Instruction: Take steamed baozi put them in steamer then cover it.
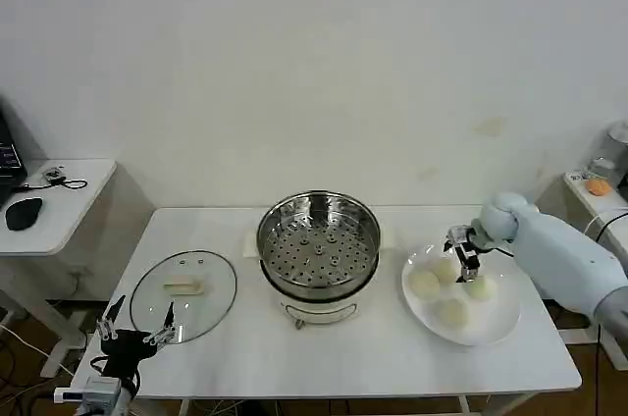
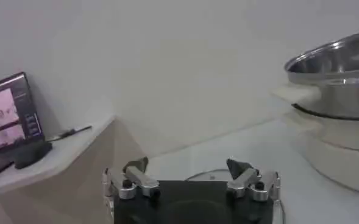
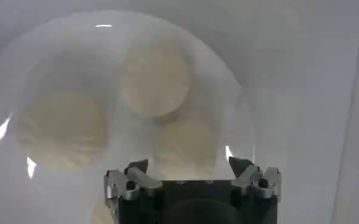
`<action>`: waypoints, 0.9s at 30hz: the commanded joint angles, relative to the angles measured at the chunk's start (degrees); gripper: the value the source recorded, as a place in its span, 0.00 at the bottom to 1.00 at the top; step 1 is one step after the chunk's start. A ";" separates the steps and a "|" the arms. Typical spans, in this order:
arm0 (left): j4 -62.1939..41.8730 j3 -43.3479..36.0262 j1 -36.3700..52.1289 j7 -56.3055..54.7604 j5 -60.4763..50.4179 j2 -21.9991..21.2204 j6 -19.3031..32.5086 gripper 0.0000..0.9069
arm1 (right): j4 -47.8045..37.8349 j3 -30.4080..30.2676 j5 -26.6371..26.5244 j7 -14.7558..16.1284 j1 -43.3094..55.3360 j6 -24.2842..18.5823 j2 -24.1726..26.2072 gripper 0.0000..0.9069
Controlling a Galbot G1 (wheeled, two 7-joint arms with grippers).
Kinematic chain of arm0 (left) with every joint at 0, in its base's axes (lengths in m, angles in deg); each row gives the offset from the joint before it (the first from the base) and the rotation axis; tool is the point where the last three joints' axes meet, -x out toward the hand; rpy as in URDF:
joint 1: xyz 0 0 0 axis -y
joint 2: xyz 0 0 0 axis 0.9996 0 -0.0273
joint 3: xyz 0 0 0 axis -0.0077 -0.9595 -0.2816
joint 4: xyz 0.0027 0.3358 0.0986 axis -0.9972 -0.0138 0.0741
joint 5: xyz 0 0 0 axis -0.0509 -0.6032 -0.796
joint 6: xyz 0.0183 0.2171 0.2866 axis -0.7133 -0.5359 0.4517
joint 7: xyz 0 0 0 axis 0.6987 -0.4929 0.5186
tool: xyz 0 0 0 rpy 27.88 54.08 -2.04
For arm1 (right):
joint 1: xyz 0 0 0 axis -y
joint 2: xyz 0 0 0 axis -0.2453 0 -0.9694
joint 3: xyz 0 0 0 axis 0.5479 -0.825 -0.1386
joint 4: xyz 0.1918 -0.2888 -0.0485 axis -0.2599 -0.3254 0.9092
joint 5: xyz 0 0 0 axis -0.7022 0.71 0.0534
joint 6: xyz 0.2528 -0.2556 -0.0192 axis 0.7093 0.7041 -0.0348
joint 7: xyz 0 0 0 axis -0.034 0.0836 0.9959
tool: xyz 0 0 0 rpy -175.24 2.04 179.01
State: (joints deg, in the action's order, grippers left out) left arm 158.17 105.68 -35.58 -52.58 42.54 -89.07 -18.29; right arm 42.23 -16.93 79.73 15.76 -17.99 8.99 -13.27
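The right gripper [image 1: 465, 251] hovers spread wide over the buns [image 3: 156, 78] on the plate [image 1: 496, 323] near the table's right edge. They are probably soft and light; grip one gently across its sides. The left gripper [image 1: 137, 326], also open, waits at the front-left corner.

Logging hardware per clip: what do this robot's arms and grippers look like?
The right arm has a smooth pale blue-white shell ending in a rounded wrist joint. The right gripper is small, black and silver. In the wrist views each gripper has a black body with two silver metal fingers tipped in dark pads. The left gripper is black with silver fingers, on a white wrist block with a small red mark.
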 commanded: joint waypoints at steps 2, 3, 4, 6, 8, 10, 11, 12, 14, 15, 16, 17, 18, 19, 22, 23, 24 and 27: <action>0.27 -0.07 -0.13 -0.06 0.04 -0.40 -0.05 1.00 | -1.21 -0.74 0.09 0.07 -0.03 0.30 -1.01 0.84; 0.28 -0.18 -0.18 -0.09 0.02 -0.47 -0.04 1.00 | -1.33 -0.60 0.03 -0.04 -0.11 0.22 -1.09 0.84; 0.32 -0.23 -0.26 -0.11 -0.02 -0.57 0.01 1.00 | -1.40 -0.57 0.01 -0.07 -0.28 0.26 -1.18 0.83; 0.42 -0.21 -0.33 -0.12 -0.06 -0.63 0.01 1.00 | -1.45 -0.56 0.08 -0.26 -0.41 0.30 -1.35 0.79; 0.53 -0.18 -0.39 -0.15 -0.09 -0.66 0.02 1.00 | -1.62 -0.25 0.07 -0.38 -0.52 0.38 -1.63 0.76; 0.69 -0.18 -0.41 -0.18 -0.13 -0.72 0.01 1.00 | -1.77 0.08 0.09 -0.56 -0.57 0.42 -1.83 0.71; 0.76 -0.20 -0.43 -0.17 -0.14 -0.71 0.02 1.00 | -1.77 0.10 0.09 -0.57 -0.56 0.43 -1.85 0.70; 0.85 -0.23 -0.47 -0.19 -0.16 -0.72 0.00 1.00 | -1.82 0.15 0.07 -0.56 -0.58 0.38 -1.91 0.69; 0.99 -0.24 -0.50 -0.19 -0.18 -0.79 -0.02 1.00 | -1.77 0.17 0.09 -0.55 -0.61 0.35 -1.88 0.69; 1.01 -0.23 -0.50 -0.18 -0.19 -0.79 -0.02 1.00 | -1.71 0.23 0.11 -0.57 -0.60 0.30 -1.83 0.69; 1.03 -0.22 -0.53 -0.21 -0.18 -0.79 -0.02 1.00 | -1.55 0.29 0.09 -0.49 -0.51 0.20 -1.69 0.69; 1.04 -0.21 -0.54 -0.22 -0.19 -0.78 -0.03 1.00 | -1.24 0.31 0.07 -0.10 -0.22 -0.10 -1.48 0.69; 1.06 -0.21 -0.54 -0.23 -0.17 -0.77 -0.02 1.00 | -1.03 0.29 0.05 0.11 0.03 -0.24 -1.25 0.69; 1.07 -0.24 -0.53 -0.23 -0.19 -0.79 -0.02 1.00 | -0.63 0.16 -0.09 0.55 0.64 -0.53 -0.89 0.69; 0.93 -0.33 -0.44 -0.27 -0.24 -0.81 -0.03 1.00 | 0.47 0.19 -0.29 1.63 1.99 -1.21 -0.05 0.69; 0.81 -0.35 -0.40 -0.28 -0.22 -0.81 -0.01 1.00 | 1.08 0.40 -0.60 2.12 3.07 -1.66 0.41 0.69; 0.75 -0.34 -0.37 -0.29 -0.22 -0.81 -0.01 1.00 | 1.35 0.41 -0.95 2.20 3.62 -1.86 0.60 0.69; 0.48 -0.48 -0.26 -0.34 -0.25 -0.70 -0.01 1.00 | 3.08 0.57 -2.18 2.96 6.72 -2.25 1.75 0.69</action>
State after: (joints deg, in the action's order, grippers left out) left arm 158.91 105.35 -35.92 -52.86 42.33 -89.90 -18.30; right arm 43.11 -16.58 78.62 17.30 -15.36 7.69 -12.92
